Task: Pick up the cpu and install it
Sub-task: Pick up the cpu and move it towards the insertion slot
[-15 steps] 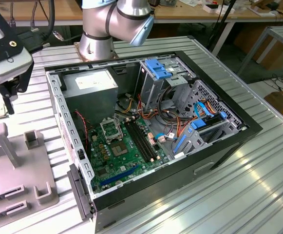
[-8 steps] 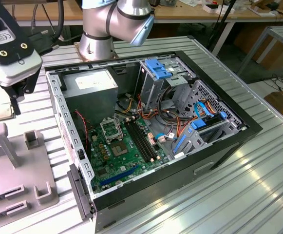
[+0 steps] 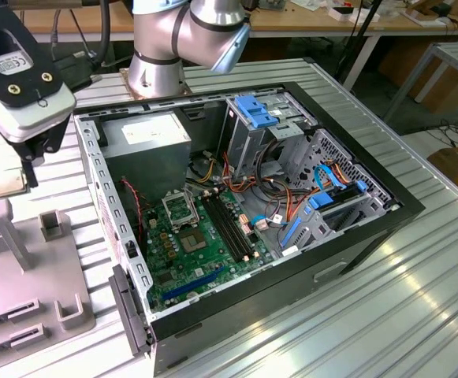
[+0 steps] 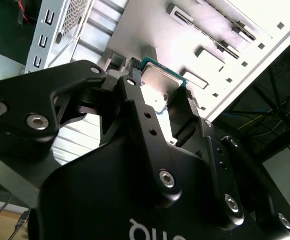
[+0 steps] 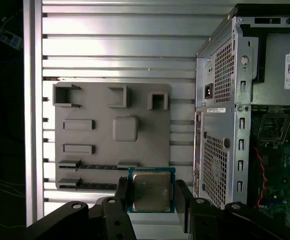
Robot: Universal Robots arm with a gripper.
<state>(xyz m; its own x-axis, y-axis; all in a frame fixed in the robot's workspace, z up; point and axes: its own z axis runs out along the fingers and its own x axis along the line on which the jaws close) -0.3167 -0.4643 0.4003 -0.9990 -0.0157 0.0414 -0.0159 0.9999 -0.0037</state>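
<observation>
Grey-topped, the cpu [image 5: 151,190] sat clamped between the gripper [image 5: 152,196] fingers [image 5: 123,192] above the grey fixture plate [image 5: 95,135], beside the open computer case [image 5: 224,125]; I judged pickup done, seating in the motherboard socket [image 3: 179,209] outstanding.

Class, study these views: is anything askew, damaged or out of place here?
Nothing stands out. The cpu sits square in the gripper, held over the grey tray beside the open case. No damage shows.
</observation>
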